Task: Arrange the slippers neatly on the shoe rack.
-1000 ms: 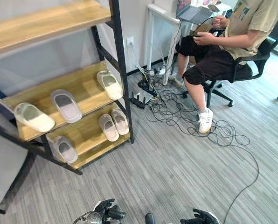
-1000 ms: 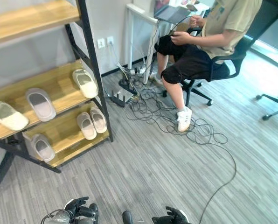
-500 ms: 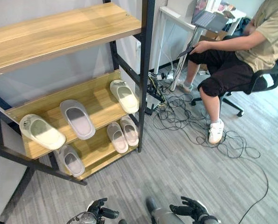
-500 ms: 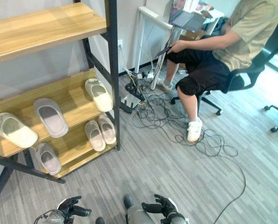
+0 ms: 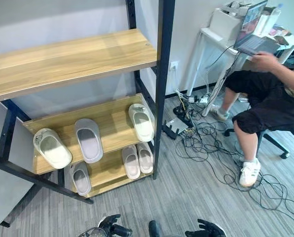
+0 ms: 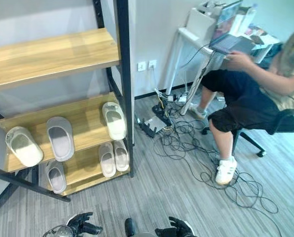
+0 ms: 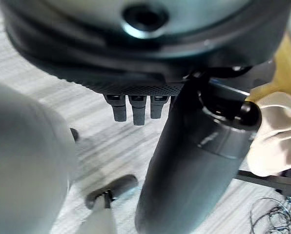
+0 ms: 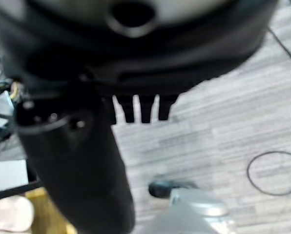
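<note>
The left hand [image 5: 111, 228] shows at the bottom edge of the head views, low over the grey striped floor [image 5: 201, 197], and it holds nothing; in its own wrist view the fingers [image 7: 133, 108] reach straight out with the thumb beside them, so it is relaxed and spread. The right hand [image 5: 206, 229] sits near it at the same bottom edge, well apart from the rack, with its fingers [image 8: 144, 108] likewise straight and bare over the floor.

Ahead and to the robot's left stands the shoe rack [image 5: 162, 74], a black frame with wooden shelves. The top shelf [image 5: 68, 59] carries no slippers. On the middle shelf three slippers lie apart from one another: a pale cream slipper [image 5: 52, 148] at the left end, angled with its heel toward the front edge, a grey slipper [image 5: 89, 140] just beside it, and a cream slipper [image 5: 141, 122] near the right post. On the bottom shelf a lone grey slipper [image 5: 80, 177] lies at the left, and a pair of light slippers [image 5: 138, 161] lies side by side, touching or nearly so, by the right post.

To the right of the rack, a tangle of cables [image 5: 206, 143] spreads over the floor. A person [image 5: 270, 98] sits on a chair there, one hand at a laptop [image 5: 253, 39] on a white bench [image 5: 211, 37].
</note>
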You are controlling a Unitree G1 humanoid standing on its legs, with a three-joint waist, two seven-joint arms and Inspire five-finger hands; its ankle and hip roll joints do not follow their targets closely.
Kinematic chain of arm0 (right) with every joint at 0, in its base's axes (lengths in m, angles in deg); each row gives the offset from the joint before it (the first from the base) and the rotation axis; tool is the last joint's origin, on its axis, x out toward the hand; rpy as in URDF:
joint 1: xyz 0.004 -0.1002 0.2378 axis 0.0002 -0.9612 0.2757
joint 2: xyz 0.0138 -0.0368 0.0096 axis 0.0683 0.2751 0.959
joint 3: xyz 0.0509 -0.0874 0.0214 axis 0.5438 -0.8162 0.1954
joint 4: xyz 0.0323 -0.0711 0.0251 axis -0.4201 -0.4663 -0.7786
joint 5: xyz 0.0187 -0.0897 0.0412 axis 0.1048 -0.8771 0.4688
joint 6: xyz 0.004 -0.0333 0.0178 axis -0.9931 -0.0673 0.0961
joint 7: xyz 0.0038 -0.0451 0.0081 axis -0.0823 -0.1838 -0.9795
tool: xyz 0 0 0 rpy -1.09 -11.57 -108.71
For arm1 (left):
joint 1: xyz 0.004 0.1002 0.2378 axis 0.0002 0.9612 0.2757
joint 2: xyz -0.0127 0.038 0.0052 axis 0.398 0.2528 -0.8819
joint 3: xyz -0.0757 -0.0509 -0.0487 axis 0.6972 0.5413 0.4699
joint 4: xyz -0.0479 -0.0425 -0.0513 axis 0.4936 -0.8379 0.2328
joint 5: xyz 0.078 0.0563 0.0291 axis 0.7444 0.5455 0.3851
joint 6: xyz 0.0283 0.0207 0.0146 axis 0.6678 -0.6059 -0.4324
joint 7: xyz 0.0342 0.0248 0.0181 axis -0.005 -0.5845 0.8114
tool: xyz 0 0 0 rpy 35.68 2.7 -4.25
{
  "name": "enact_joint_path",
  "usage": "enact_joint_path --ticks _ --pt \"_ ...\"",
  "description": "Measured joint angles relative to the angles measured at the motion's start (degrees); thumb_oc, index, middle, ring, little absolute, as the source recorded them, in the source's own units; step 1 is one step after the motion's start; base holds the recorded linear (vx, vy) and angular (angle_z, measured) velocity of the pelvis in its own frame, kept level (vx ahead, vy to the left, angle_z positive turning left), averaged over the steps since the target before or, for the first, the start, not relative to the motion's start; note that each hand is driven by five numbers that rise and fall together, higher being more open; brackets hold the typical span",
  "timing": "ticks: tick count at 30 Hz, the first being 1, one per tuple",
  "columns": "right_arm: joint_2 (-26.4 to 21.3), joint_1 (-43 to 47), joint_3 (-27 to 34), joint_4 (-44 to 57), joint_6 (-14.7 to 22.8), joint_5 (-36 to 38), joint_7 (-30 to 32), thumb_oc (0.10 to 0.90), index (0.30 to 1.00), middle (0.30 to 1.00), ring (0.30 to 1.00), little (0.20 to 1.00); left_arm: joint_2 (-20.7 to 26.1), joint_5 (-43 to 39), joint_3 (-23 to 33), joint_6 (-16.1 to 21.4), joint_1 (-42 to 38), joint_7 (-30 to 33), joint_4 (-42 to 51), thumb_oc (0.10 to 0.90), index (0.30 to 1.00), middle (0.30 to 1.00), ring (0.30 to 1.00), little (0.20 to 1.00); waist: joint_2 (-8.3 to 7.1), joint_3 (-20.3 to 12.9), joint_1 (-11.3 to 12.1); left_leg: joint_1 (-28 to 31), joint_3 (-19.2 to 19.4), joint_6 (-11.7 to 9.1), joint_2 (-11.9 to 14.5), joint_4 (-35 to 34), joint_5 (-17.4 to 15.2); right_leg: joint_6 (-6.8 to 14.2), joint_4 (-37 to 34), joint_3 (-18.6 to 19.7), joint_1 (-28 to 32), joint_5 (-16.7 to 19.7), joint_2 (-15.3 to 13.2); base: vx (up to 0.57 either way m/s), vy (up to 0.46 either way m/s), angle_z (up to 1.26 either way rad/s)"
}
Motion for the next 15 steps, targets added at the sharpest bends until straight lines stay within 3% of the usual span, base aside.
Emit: enact_joint_path --ticks 1,3,5,7,8,10,11,12,15 --pt "-0.3 0.8 0.6 -1.1 0.0 0.0 0.1 0.8 0.9 0.9 0.9 0.9 -0.3 0.0 0.0 0.1 -0.4 0.0 0.1 0.8 0.9 0.9 0.9 0.9 0.33 0.4 0.0 0.0 2.0 -1.3 2.7 -7.9 0.9 0.6 -0.6 -0.6 0.6 -0.1 0.2 0.31 0.238 0.41" --pt "-0.6 0.9 0.6 -1.7 -0.4 0.0 0.2 0.8 0.9 0.9 0.9 0.9 -0.7 0.0 0.0 0.1 -0.6 0.0 -0.6 0.8 0.9 0.9 0.9 0.9 0.89 0.8 0.2 -0.4 3.2 -4.1 4.4 -19.9 3.9 1.9 -0.5 -1.0 1.1 -1.1 0.3 0.29 0.245 0.16" --pt "-0.7 0.7 0.7 -1.5 -0.5 -0.1 0.2 0.8 0.9 0.9 0.9 0.9 -0.9 0.0 0.1 0.1 0.6 0.0 -0.4 0.8 0.9 0.9 0.9 0.9 1.45 1.3 0.3 -0.7 3.7 -3.4 4.8 -20.6 5.8 2.0 -0.5 -0.4 2.2 -1.5 0.7 0.25 0.2 -0.28" --pt "-0.9 0.9 0.7 -1.3 -0.3 -0.1 0.2 0.8 0.9 0.9 0.9 0.9 -1.2 0.0 0.5 0.4 0.9 -0.1 -0.8 0.8 0.9 0.9 0.9 0.9 2.61 1.1 0.1 -0.5 2.0 -3.3 3.4 -19.9 5.8 3.0 -0.5 0.9 3.7 -2.5 0.7 0.24 0.217 -0.42" --pt "-1.1 0.6 0.7 -1.2 -0.3 -0.1 0.2 0.8 0.9 0.9 0.9 0.9 -1.4 0.0 0.5 0.4 0.9 -0.1 -0.9 0.8 0.9 0.9 0.9 0.9 3.26 1.0 -0.1 -1.0 1.6 -2.4 2.6 -18.6 6.5 2.6 -0.5 0.9 4.3 -2.5 0.6 0.2 0.212 -0.24" --pt "-1.6 0.0 0.5 -1.3 -0.5 -0.1 0.0 0.8 0.9 0.9 0.9 0.9 -1.8 0.0 0.5 0.8 0.4 0.0 -1.2 0.8 0.9 0.9 0.9 0.9 4.31 0.7 0.3 -1.0 1.9 -0.2 0.9 -16.9 7.4 3.8 0.0 2.2 4.8 -3.5 0.1 0.14 0.185 -0.22" --pt "-1.5 0.4 0.0 -1.3 -0.4 -0.1 0.0 0.8 0.9 0.9 0.9 0.9 -1.5 0.0 0.5 0.8 0.0 0.0 -1.1 0.8 0.9 0.9 0.9 0.9 4.41 0.7 0.2 0.1 3.0 1.6 -0.2 -17.9 5.2 4.6 0.8 2.5 4.4 -4.4 -0.9 0.1 0.158 -0.28" --pt "-1.5 0.3 -0.2 -1.3 -0.5 -0.1 -0.1 0.8 0.9 0.9 0.9 0.9 -1.4 0.0 0.4 0.8 -0.2 0.1 -1.0 0.8 0.9 0.9 0.9 0.9 4.69 0.9 0.4 1.3 3.5 2.1 -0.6 -19.4 5.1 5.4 2.3 3.5 3.7 -5.2 -1.4 0.05 0.08 -0.32" --pt "0.7 2.2 -0.5 -0.8 -0.4 -0.1 0.0 0.8 0.9 0.9 0.9 0.9 1.1 0.0 0.5 0.7 -1.4 0.1 -0.2 0.8 0.9 0.9 0.9 0.9 2.21 2.1 1.4 2.5 5.3 4.0 -3.7 -21.2 4.0 7.7 8.5 6.0 0.2 -7.8 -4.0 0.14 0.164 -0.21"
